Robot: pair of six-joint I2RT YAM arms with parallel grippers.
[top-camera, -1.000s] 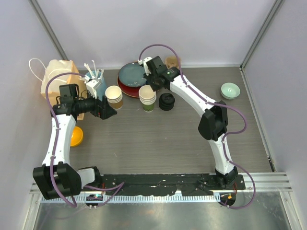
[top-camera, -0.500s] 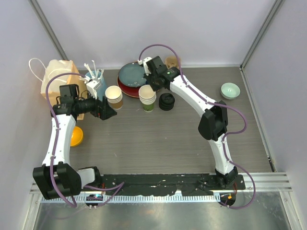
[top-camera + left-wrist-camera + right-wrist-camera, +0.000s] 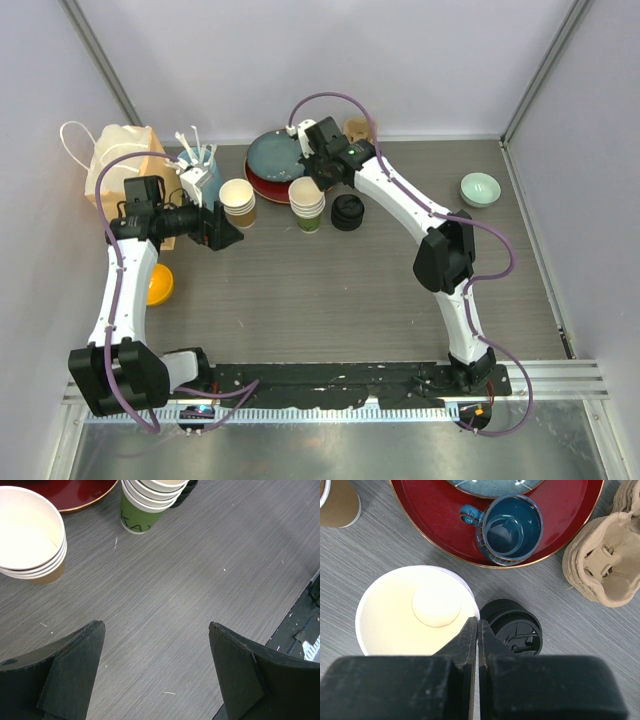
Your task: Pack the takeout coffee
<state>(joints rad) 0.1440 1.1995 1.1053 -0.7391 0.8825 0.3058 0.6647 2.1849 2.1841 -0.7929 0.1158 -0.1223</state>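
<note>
Only nested stacks show; no single cup stands apart. The green-sided stack (image 3: 308, 206) sits mid-table, cream inside (image 3: 415, 612), and shows in the left wrist view (image 3: 142, 505). My right gripper (image 3: 477, 622) hangs over it (image 3: 313, 176), shut on the right rim of its top cup, one finger inside and one outside. Black lids (image 3: 512, 626) are stacked just right of it (image 3: 348, 212). The brown-sided stack (image 3: 238, 202) stands to the left (image 3: 31, 536). My left gripper (image 3: 156, 625) is open and empty, high over bare table beside the brown stack (image 3: 224, 230).
A red plate (image 3: 427, 515) with a blue plate and blue mug (image 3: 512, 527) lies behind the cups. A pulp cup carrier (image 3: 602, 565) is at back right. A paper bag (image 3: 120, 160), stirrer cup (image 3: 200, 172), orange bowl (image 3: 158, 284) and pale green bowl (image 3: 479, 188) stand around.
</note>
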